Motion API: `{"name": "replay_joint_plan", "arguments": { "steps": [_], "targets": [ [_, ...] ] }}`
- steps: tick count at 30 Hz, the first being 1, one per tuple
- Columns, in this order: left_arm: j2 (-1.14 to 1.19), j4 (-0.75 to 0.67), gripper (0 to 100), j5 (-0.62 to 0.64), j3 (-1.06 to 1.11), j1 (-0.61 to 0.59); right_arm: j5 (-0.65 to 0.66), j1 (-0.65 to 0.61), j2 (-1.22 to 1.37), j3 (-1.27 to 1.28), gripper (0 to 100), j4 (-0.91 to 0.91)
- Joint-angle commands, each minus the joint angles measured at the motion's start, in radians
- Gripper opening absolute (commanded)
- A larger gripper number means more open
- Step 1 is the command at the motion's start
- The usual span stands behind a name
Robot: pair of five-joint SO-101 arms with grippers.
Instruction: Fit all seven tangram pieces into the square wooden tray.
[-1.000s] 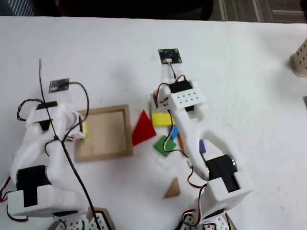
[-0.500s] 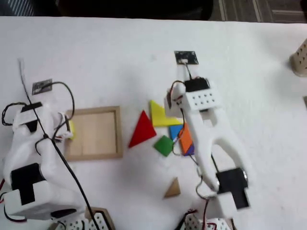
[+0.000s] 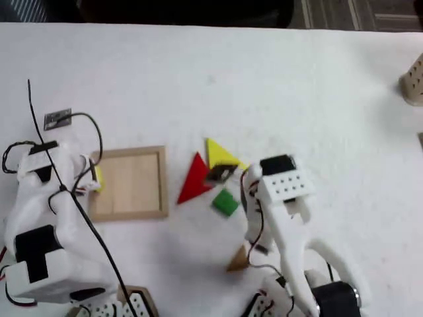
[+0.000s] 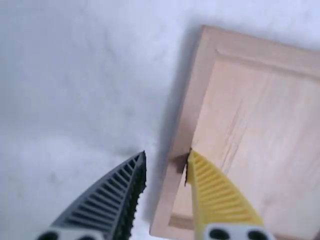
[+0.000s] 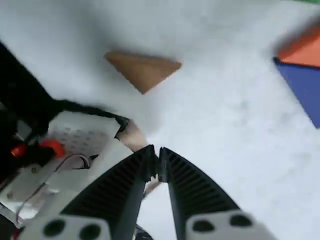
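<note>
Straddling the wooden tray (image 4: 199, 90) rim, the left pincer (image 4: 165, 159) gapes

Item, one table (image 3: 317, 99), covered in a white, slightly textured sheet, by which most of the high view is taken up. Item, one tan block (image 3: 414, 82) pierced with rows of small holes, set at the table's far right edge and cut off by the frame. Item, a dark strip (image 3: 185, 12) seen beyond the table's far edge. Item, grey floor (image 3: 357, 13) with pale lines, seen past the far right corner.
</note>
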Motion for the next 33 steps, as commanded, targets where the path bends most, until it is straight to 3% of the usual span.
{"name": "replay_joint_plan", "arguments": {
  "steps": [1,6,12,17,22,29,33],
  "targets": [
    [-0.004,-0.044,15,0.008,-0.026,-0.015,0.161,-0.015,-0.044,0.037,1.7,0.004],
    [-0.004,-0.043,15,0.008,-0.026,-0.015,0.296,-0.213,-0.048,0.219,1.8,-0.071],
    [-0.004,-0.043,15,0.008,-0.026,-0.015,-0.135,-0.326,-0.05,0.285,1.8,-0.377],
    [-0.004,-0.041,15,0.008,-0.026,-0.015,-0.212,-0.395,-0.048,0.272,1.8,-0.403],
    [-0.004,-0.04,15,0.008,-0.026,-0.015,-0.315,-0.377,-0.047,0.272,1.8,-0.493],
    [-0.004,-0.04,15,0.008,-0.026,-0.015,-0.474,-0.228,-0.048,0.258,1.8,-0.719],
    [-0.004,-0.04,15,0.008,-0.026,-0.016,-0.503,-0.125,-0.05,0.226,1.8,-0.713]
  ]
}}
